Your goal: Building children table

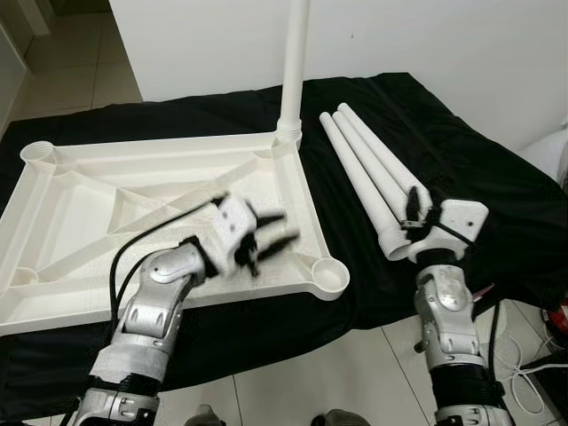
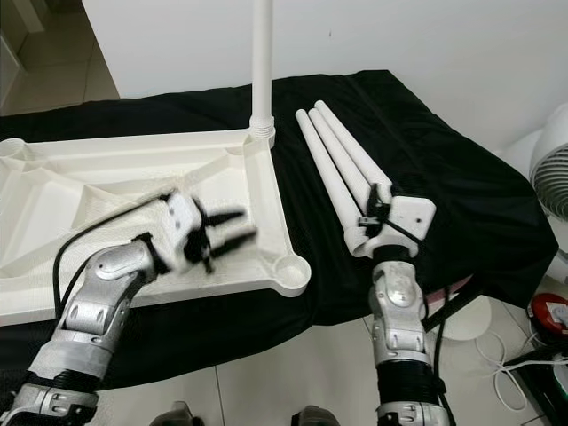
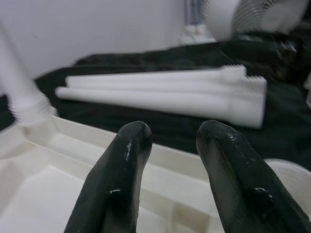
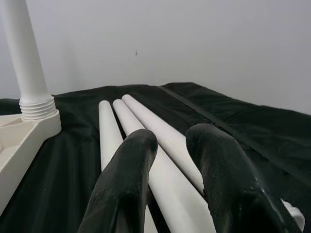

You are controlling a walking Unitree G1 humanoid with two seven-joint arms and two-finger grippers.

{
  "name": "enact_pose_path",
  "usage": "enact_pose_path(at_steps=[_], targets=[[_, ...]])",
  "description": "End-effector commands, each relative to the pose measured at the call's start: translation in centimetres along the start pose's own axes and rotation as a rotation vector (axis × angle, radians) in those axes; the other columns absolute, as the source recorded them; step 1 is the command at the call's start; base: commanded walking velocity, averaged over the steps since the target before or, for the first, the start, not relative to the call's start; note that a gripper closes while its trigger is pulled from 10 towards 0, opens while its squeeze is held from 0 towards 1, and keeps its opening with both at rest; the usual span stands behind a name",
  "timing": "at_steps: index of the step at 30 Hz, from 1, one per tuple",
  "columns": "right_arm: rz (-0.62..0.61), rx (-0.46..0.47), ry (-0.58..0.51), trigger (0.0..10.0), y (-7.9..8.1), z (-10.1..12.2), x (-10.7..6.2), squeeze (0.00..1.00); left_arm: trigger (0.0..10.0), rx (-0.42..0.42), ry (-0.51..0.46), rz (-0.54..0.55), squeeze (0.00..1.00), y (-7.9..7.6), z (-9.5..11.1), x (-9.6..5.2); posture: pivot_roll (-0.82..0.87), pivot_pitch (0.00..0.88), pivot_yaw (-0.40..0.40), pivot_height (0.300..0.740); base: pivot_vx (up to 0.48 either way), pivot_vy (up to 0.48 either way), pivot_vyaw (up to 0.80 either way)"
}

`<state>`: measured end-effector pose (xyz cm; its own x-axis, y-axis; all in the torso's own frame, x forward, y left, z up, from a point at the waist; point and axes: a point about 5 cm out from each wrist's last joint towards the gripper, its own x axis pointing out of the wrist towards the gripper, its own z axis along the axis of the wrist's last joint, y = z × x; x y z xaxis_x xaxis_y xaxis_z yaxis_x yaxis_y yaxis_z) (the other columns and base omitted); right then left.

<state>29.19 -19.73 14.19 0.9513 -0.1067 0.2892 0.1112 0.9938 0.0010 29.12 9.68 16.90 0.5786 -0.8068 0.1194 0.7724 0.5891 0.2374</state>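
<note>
The white plastic tabletop point(image 1: 294, 182) lies upside down on a black cloth. One white leg point(image 1: 295, 62) stands screwed into its far right corner socket. Three loose white legs point(image 1: 368, 160) lie side by side on the cloth to the right. My left gripper point(image 1: 286, 227) hovers open over the tabletop's right part, blurred, not far from the empty near right socket point(image 1: 330, 276). My right gripper point(image 1: 414, 209) sits just over the threaded near ends of the loose legs, slightly open, with nothing between its fingers point(image 4: 127, 179).
The black cloth point(image 1: 461, 160) drapes over a low platform whose near edge is just in front of me. A white fan point(image 2: 555, 169) stands at the right, with a red object point(image 2: 548, 315) and cables point(image 1: 524, 377) on the tiled floor. A white wall is behind.
</note>
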Motion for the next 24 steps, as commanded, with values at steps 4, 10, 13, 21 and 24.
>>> enact_pose_path(at_steps=[4, 10, 13, 21, 24], targets=[[0.028, 0.032, 0.014, 10.0, 0.7, -0.1, 0.4, 0.00, 10.0, -0.030, -0.094, 0.160, 0.00, 1.2, 2.0, 1.5, 0.00, 0.001, 0.010, 0.740, 0.000, 0.000, 0.00], [0.074, 0.057, 0.009, 10.0, 1.6, 0.0, 0.7, 1.00, 10.0, -0.054, -0.106, 0.224, 0.00, 2.0, 2.5, 2.4, 0.00, 0.000, 0.004, 0.740, 0.000, 0.000, 0.00], [0.092, 0.065, 0.012, 10.0, 1.9, 0.0, 0.7, 1.00, 10.0, -0.078, -0.101, 0.263, 0.00, 2.6, 2.4, 2.6, 0.00, 0.000, 0.000, 0.740, 0.000, 0.000, 0.00], [0.116, 0.062, 0.036, 10.0, 2.0, -0.5, 0.3, 1.00, 10.0, -0.164, -0.121, 0.352, 0.00, 3.4, 2.3, 3.2, -0.01, 0.000, -0.014, 0.740, 0.000, 0.000, 0.00], [0.130, 0.044, 0.035, 10.0, 2.1, -0.5, 0.3, 1.00, 10.0, -0.152, -0.114, 0.362, 0.00, 3.4, 2.0, 3.4, -0.01, 0.000, -0.014, 0.740, 0.000, 0.000, 0.00]])
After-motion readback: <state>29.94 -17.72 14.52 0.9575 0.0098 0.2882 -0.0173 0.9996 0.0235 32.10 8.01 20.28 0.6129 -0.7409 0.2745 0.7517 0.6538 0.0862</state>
